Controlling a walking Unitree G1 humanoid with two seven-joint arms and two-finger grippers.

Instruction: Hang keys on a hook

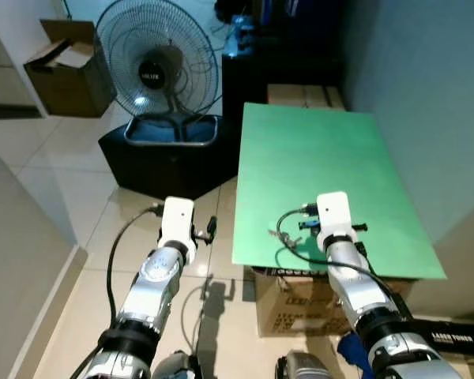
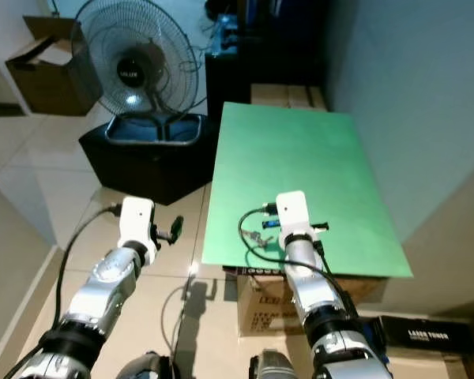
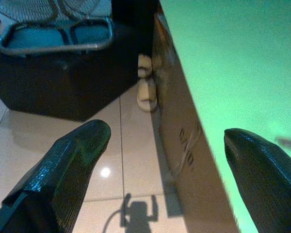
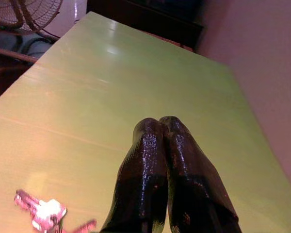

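Right gripper (image 4: 157, 127): black fingers pressed together, empty, above flat green tabletop (image 1: 316, 158).
Left gripper (image 3: 165, 145): fingers spread, empty.
Small metal key bunch (image 4: 43, 213): beside the right fingers, ungrasped.
Risk: closed fingers may shove keys off the edge.

A black box (image 1: 450, 338) on the floor bore white lettering reading "LASER TONER". Print on the cardboard carton (image 3: 184, 141) and fan hub (image 1: 152, 75) was illegible.
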